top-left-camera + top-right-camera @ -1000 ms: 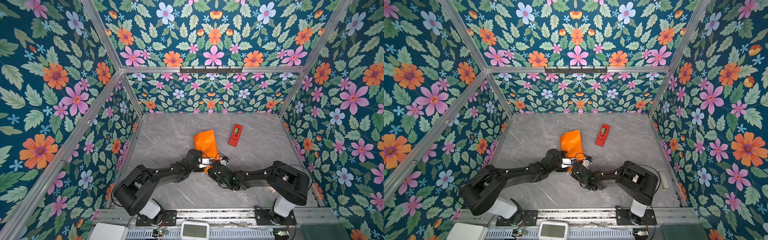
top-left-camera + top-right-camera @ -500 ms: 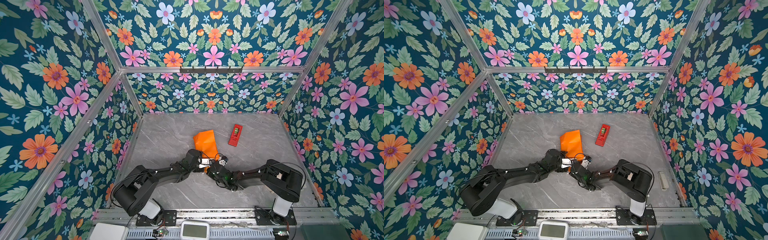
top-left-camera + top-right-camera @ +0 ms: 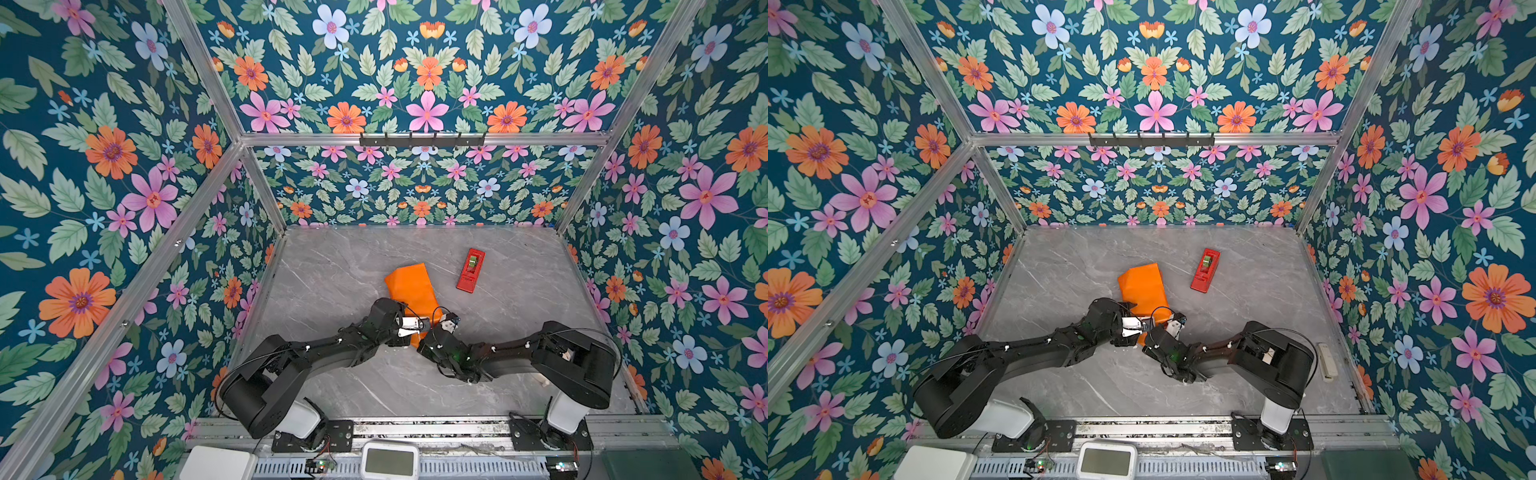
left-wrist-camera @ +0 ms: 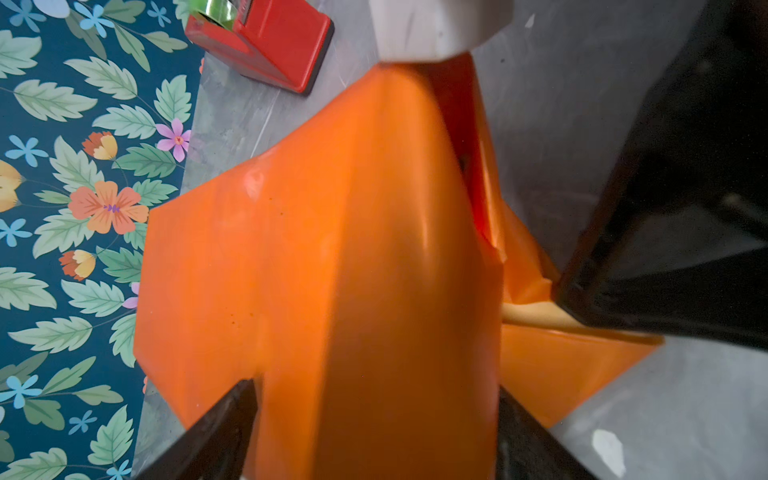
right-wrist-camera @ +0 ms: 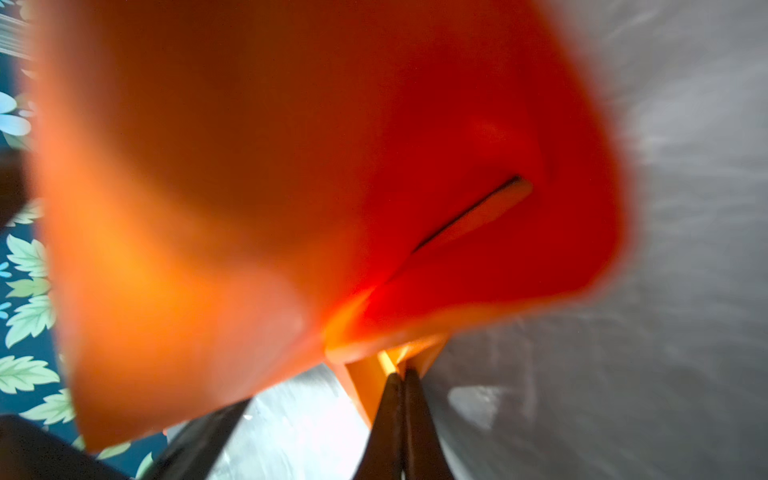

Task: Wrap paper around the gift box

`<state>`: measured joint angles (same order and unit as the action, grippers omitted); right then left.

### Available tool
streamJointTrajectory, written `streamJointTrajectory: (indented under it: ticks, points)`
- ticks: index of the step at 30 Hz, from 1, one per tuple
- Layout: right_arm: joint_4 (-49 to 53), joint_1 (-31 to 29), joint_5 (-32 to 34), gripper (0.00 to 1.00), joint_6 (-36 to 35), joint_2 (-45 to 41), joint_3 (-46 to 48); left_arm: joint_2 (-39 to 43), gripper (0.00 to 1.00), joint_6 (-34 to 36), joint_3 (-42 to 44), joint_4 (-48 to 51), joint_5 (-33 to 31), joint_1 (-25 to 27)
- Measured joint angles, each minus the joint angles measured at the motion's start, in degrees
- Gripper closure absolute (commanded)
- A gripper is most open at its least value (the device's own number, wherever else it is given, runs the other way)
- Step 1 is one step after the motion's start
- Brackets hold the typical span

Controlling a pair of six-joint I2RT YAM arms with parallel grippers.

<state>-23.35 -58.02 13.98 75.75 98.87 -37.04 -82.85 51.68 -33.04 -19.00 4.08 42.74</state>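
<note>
The paper [image 3: 409, 286] shows its glossy orange face in both top views, folded into a parcel [image 3: 1144, 286] on the grey table. The gift box is hidden inside it. Both arms meet at the parcel's near end. In the left wrist view my left gripper [image 4: 374, 432] stands open and wide, one black finger [image 4: 216, 428] on each side of the wrapped end. In the right wrist view my right gripper [image 5: 399, 376] is shut on a small orange and yellow flap of the paper [image 5: 374, 378], with the blurred parcel looming above.
A red tape dispenser [image 3: 470, 270] lies just right of the parcel, also seen in the left wrist view [image 4: 266, 41]. Floral walls enclose the table on three sides. A white stick-like item [image 3: 1327, 359] rests at the right edge. The arm bases sit on a rail [image 3: 415, 428] in front.
My right gripper has closed fully onto the paper flap and its arm has drawn in slightly. The left jaws have widened a little. The parcel has shifted and turned slightly.
</note>
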Motion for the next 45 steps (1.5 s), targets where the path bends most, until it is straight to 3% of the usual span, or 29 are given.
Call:
streamJointTrajectory:
  ticks: [4, 11, 22, 31, 45]
  points:
    - [-0.9, 0.6, -1.4, 1.0, -0.8, -1.0, 1.6, 3.5, 0.1, -2.2, 1.5, -0.8, 2.3, 0.0]
    - [-3.1, 1.7, -3.8, 1.0, -0.7, -2.6, 4.0, 11.8, 0.17, -5.4, 7.0, -2.3, 6.1, 0.9]
    - [-4.3, 3.3, -7.8, 1.0, -0.3, -6.3, 5.2, 17.7, 0.42, -8.4, 12.3, -1.2, 9.6, 5.9]
    - [-4.2, 4.0, -9.8, 1.0, 0.4, -7.4, 5.5, 11.8, 0.54, -6.5, 11.6, 1.7, 11.6, 7.2]
    - [-9.8, 5.1, -13.6, 1.0, 5.2, -6.3, 7.3, 1.5, 0.55, -0.8, 12.6, -9.5, 6.5, 7.3]
